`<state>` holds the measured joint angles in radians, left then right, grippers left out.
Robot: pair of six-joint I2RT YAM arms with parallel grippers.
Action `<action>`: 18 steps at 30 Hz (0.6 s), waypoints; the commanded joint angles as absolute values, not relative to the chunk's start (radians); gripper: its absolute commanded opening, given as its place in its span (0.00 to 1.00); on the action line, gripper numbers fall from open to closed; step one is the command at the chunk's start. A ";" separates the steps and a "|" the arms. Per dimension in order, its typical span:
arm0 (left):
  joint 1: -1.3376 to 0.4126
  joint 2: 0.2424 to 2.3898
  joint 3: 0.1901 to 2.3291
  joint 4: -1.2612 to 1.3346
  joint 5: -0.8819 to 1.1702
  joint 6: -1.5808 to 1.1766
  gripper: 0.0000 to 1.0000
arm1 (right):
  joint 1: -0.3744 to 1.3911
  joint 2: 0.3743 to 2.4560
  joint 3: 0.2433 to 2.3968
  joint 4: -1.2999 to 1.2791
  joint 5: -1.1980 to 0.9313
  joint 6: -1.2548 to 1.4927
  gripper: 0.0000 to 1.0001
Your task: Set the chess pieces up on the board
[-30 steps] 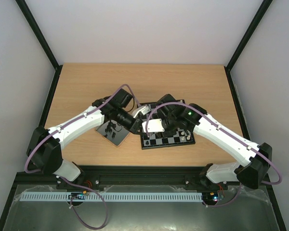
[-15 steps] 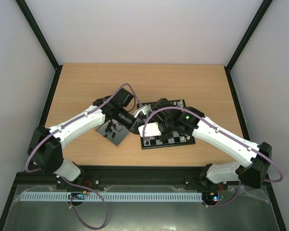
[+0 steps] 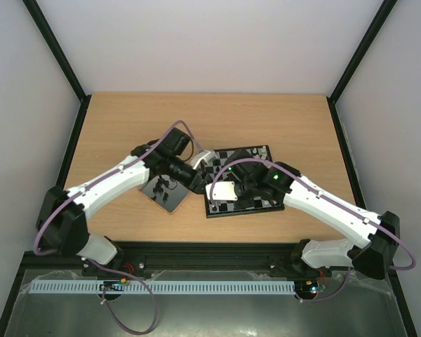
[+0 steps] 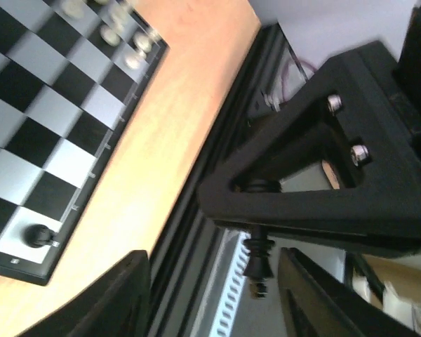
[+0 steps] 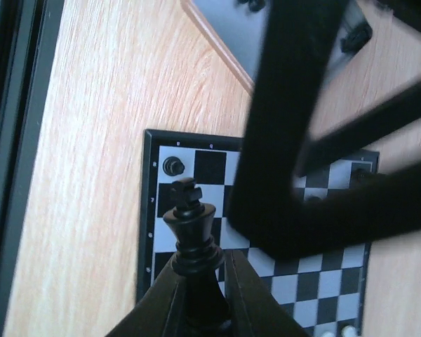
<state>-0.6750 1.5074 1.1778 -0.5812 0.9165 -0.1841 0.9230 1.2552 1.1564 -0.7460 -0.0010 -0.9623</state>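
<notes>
Right gripper is grasping a black king over the board's left part; left gripper is hanging released, empty.

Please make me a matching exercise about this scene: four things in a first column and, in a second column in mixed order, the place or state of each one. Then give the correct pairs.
Column 1
1. king
2. left tool
3. tray
4. corner piece

Column 2
A. open, holding nothing
B. standing on a pale square of the board
C. gripped in the right tool
D. beside the board, with black pieces in it

Pairs: 1-C, 2-A, 3-D, 4-B
</notes>
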 commanded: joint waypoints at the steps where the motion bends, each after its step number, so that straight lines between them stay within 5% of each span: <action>1: -0.643 1.346 1.074 -0.374 0.783 -0.256 0.54 | 0.863 1.194 1.121 -0.680 -0.156 -0.759 0.11; 9: -0.663 1.147 0.844 0.049 0.672 -0.430 0.56 | 0.688 1.149 1.031 -0.509 -0.502 -0.429 0.11; 18: -0.745 1.199 0.878 0.046 0.696 -0.378 0.50 | 0.630 1.136 0.952 -0.415 -0.666 -0.305 0.13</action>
